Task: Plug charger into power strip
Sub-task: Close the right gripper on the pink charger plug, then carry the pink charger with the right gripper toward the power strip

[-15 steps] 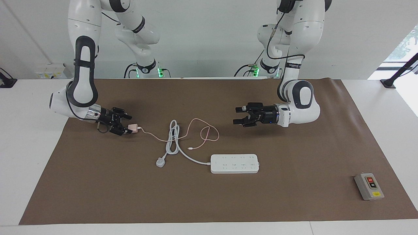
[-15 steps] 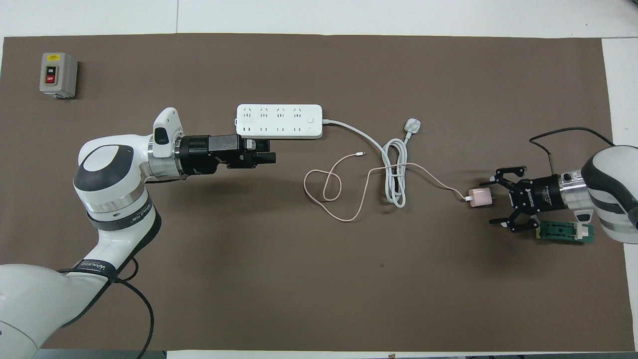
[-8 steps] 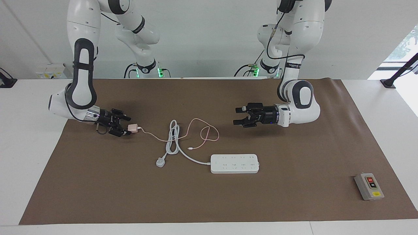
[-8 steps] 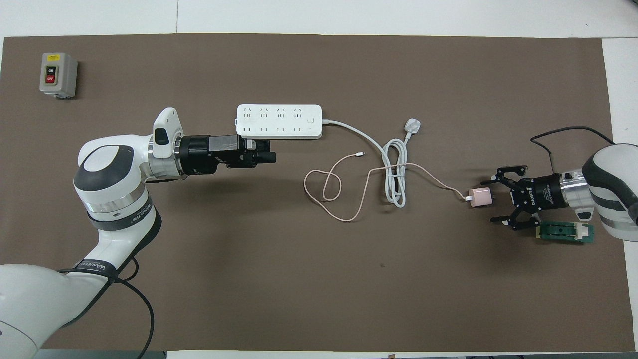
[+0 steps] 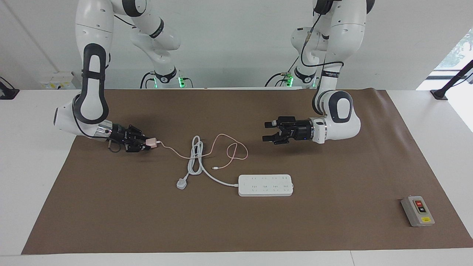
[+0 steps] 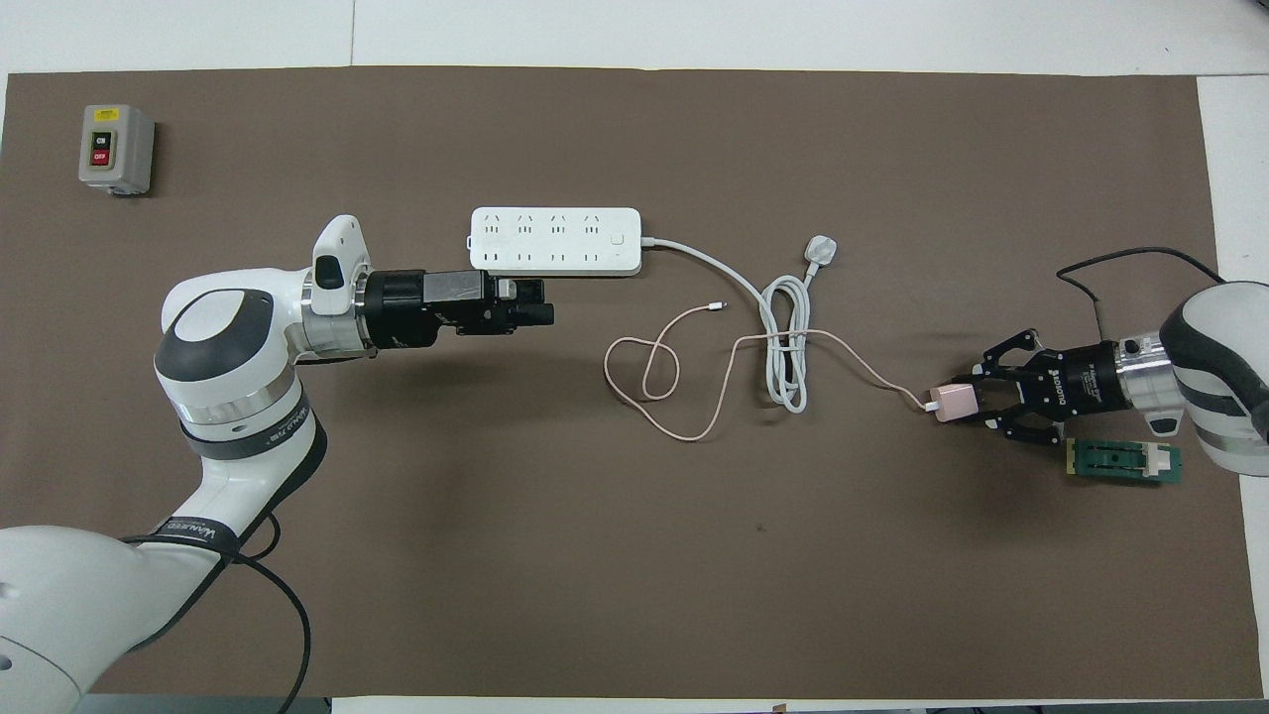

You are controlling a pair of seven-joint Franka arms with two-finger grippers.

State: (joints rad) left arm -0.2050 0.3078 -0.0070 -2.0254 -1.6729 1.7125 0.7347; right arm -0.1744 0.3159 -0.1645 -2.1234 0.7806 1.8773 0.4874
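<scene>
facing view: right gripper point(image 5: 145, 143) low at the right arm's end of the brown mat point(image 5: 332, 229), fingers clamped on the charger point(image 5: 150, 142), a small pale-pink cube. its thin pink cable point(image 5: 229, 149) leaves the cube's face turned away from the gripper, toward mid-table, and ends in loose loops. prongs can't be made out here. power strip point(image 5: 265, 185) lies flat mid-table, farther from the robots than the charger, long axis along the table's length, sockets up. its thick white cord point(image 5: 196, 157) exits the end toward the right arm and bundles up, crossed by the pink cable; white three-pin plug point(image 5: 181, 183) beside it. left gripper point(image 5: 270, 130) hangs over bare mat, jaws apart, holding nothing. grey switch box point(image 5: 417, 211) at the left arm's end, farthest from the robots.

overhead view: right gripper point(image 6: 964, 401) pinches the charger point(image 6: 952, 402) from two sides, cable end pointing toward table centre. power strip point(image 6: 555, 241) long axis crosswise in view, cord point(image 6: 785, 342) end toward the right arm. left gripper point(image 6: 540, 302) overlaps the strip's nearer edge in view.
</scene>
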